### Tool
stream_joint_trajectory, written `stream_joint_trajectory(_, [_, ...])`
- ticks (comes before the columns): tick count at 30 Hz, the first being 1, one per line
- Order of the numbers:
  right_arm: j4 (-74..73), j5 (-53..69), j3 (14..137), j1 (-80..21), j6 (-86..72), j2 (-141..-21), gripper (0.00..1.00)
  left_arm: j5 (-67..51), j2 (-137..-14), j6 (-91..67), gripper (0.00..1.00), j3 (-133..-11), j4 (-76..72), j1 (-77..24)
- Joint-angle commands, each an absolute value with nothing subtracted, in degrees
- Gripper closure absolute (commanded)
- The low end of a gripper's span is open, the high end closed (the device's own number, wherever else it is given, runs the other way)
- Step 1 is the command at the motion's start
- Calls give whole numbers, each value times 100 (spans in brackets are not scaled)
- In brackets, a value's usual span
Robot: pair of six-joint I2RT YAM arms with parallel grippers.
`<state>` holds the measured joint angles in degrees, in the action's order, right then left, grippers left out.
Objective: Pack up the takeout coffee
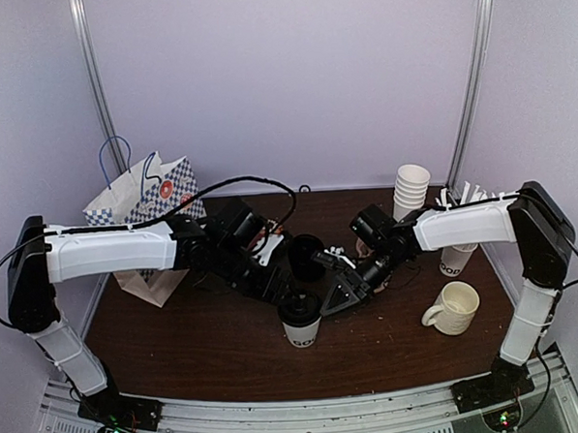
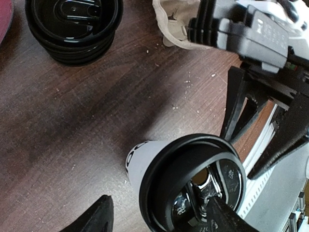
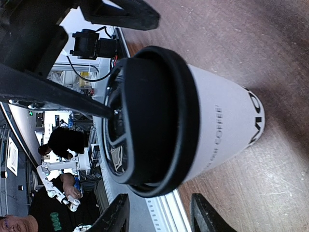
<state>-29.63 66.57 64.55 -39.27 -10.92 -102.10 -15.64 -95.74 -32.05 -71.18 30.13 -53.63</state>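
1. Item under handling: one lidded cup (image 1: 300, 321), white paper with black lettering, stands upright on the desk (image 1: 209, 349) near the front centre, between the two arms. A black lid is on it; whether the lid is pressed fully home cannot be told.
2. Left tool (image 2: 163, 220): fingers spread wide, one over the cup's lid, the other beyond its rim. Contact with the lid cannot be confirmed.
3. Right tool (image 3: 161, 212): fingers spread, holding nothing. The cup sits just ahead of them, not between them.
4. Carrier (image 2: 175, 24): a pale pulp piece, judged to be the carrier, lies behind the right tool and is largely hidden. No cup is seen in it.
5. Second cup (image 1: 455, 261): a lettered cup stands at the right, near the cream mug (image 1: 456, 308). Its top is hidden by the right arm, so lid status is unknown.
6. Stack of spare lids (image 2: 72, 24): sits on the desk beyond the lidded cup, apart from it.
7. Other items noted: stack of plain cups (image 1: 412, 189) at the back right; paper bag (image 1: 138, 200) at the back left.
8. Assessment: early to middle stage. One cup appears lidded. Seating the cups in the carrier is judged outstanding, and possibly lidding the second cup.
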Motion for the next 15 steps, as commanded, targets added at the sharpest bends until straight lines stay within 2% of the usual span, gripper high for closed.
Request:
stream_joint_trajectory(1, [-2809,6938,6618,-3973,-1153,-10301,53,-1762,-9721,-3208,35,-7053,2747,-5367])
stream_joint_trajectory(6, [-2679,6952,6616,-3973,-1304,-10363,54,-1854,-9782,-3207,39,-6998,2684,-5370])
stream_joint_trajectory(15, [-2501,6713,6703,-3966,-1580,-10674,68,-1910,-9864,-3231,42,-6892,2690,-5365])
